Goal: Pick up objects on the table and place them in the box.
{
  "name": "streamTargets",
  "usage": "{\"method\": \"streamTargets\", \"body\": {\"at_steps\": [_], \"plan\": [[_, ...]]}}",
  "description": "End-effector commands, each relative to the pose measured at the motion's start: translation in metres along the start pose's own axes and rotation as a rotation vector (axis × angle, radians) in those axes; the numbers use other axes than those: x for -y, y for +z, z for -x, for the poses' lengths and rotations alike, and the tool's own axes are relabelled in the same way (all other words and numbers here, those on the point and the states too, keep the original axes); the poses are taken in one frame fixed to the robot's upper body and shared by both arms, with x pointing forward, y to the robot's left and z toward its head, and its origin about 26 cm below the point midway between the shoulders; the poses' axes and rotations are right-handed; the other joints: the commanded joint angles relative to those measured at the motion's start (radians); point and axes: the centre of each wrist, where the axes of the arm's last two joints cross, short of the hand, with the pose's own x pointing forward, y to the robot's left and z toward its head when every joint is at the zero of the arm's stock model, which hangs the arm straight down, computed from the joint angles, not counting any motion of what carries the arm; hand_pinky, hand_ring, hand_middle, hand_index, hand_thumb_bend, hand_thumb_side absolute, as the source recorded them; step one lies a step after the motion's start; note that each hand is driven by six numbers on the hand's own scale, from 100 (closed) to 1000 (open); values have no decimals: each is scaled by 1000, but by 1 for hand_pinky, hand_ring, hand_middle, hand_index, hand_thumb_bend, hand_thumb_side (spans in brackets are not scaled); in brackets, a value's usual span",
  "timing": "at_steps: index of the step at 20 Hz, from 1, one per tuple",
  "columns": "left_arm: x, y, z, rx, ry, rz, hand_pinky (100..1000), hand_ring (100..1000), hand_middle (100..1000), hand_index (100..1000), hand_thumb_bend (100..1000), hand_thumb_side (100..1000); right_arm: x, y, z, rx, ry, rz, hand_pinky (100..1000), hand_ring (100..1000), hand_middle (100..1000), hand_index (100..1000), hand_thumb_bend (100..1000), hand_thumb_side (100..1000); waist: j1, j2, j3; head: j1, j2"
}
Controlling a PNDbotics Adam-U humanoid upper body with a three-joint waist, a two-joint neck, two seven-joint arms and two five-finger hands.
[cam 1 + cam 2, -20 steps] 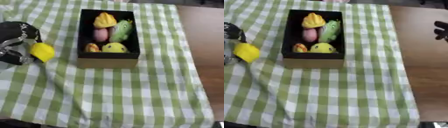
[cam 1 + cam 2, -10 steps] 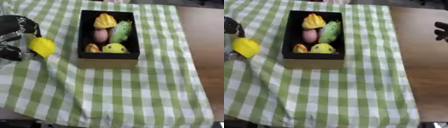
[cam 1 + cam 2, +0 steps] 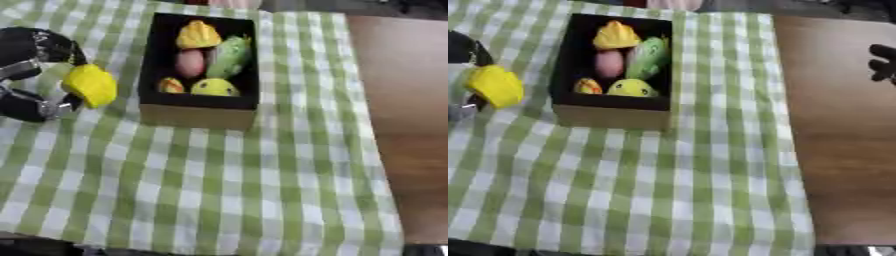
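On the checked cloth (image 3: 219,190) nothing has moved, though the whole view has shifted. At my left, my left hand (image 3: 31,70) has its fingers curled round the yellow object (image 3: 90,85), carried closer to the box (image 3: 197,107) than a second ago. Farther right, my right hand (image 3: 882,62) hovers over the bare wooden table (image 3: 842,150); I cannot tell its fingers' state.

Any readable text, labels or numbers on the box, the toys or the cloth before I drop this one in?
None readable: the box, the yellow object in the left hand and the checked cloth show no print.
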Motion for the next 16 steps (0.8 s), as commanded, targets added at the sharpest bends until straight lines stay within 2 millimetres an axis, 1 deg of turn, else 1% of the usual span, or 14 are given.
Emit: {"method": "streamTargets", "body": {"at_steps": [1, 3, 7, 9, 10, 14, 16], "plan": [[-12, 7, 2, -5, -23, 8, 846, 768, 645, 732, 104, 293, 6, -3, -5, 3, 30, -11, 1000, 1000, 604, 992, 100, 905, 1, -17, 0, -4, 4], [-12, 8, 2, -6, -15, 12, 846, 766, 641, 727, 100, 301, 6, -3, -5, 4, 32, -11, 1000, 1000, 604, 992, 100, 905, 1, -17, 0, -4, 4], [-14, 7, 1, -8, -3, -12, 833, 742, 606, 690, 100, 243, 6, -3, -5, 5, 30, -10, 1000, 1000, 604, 993, 100, 904, 1, -17, -2, -4, 4], [-17, 6, 0, -13, 2, -47, 808, 694, 557, 645, 100, 189, 6, -3, -5, 6, 28, -10, 1000, 1000, 605, 993, 100, 904, 0, -19, -4, -4, 4], [-18, 4, 0, -16, 5, -67, 795, 668, 534, 623, 100, 178, 6, -3, -5, 7, 27, -9, 1000, 1000, 605, 993, 100, 904, -1, -19, -4, -4, 4], [-20, -5, -2, -20, 17, -130, 788, 649, 514, 591, 100, 147, 6, -3, -5, 8, 23, -8, 1000, 1000, 605, 993, 100, 904, -2, -21, -8, 0, 4], [-22, -10, -3, -18, 14, -155, 788, 649, 514, 592, 100, 134, 6, -3, -5, 8, 21, -6, 1000, 1000, 605, 993, 100, 903, -2, -22, -10, 1, 4]]}}
